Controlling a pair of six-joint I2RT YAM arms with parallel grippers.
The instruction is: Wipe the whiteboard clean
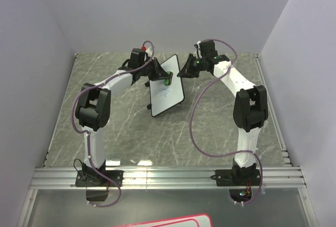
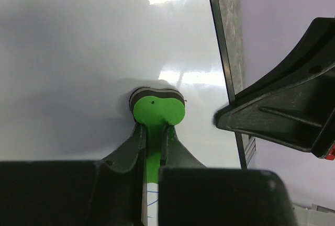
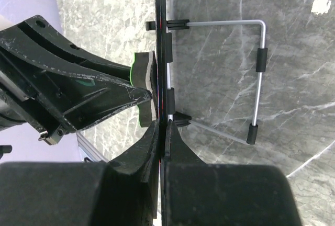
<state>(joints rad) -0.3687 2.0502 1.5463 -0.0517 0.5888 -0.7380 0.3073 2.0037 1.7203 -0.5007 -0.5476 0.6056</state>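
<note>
The whiteboard (image 1: 167, 93) stands tilted on the marble table, with faint blue scribbles on its face. My left gripper (image 1: 164, 79) is shut on a small green eraser (image 2: 157, 110) whose dark felt pad presses against the white board face (image 2: 78, 69). My right gripper (image 1: 185, 71) is shut on the board's upper right edge; in the right wrist view its fingers pinch the thin black rim (image 3: 161, 53) edge-on. The eraser's felt (image 3: 142, 74) shows on the left side of the board there. The wire stand (image 3: 258, 69) shows behind the board.
The marble table (image 1: 126, 132) is bounded by purple walls at left, back and right. An aluminium rail (image 1: 168, 177) runs along the near edge. A pink-edged white panel (image 1: 168, 222) lies below it. My right gripper's fingers (image 2: 293, 105) show at the right in the left wrist view.
</note>
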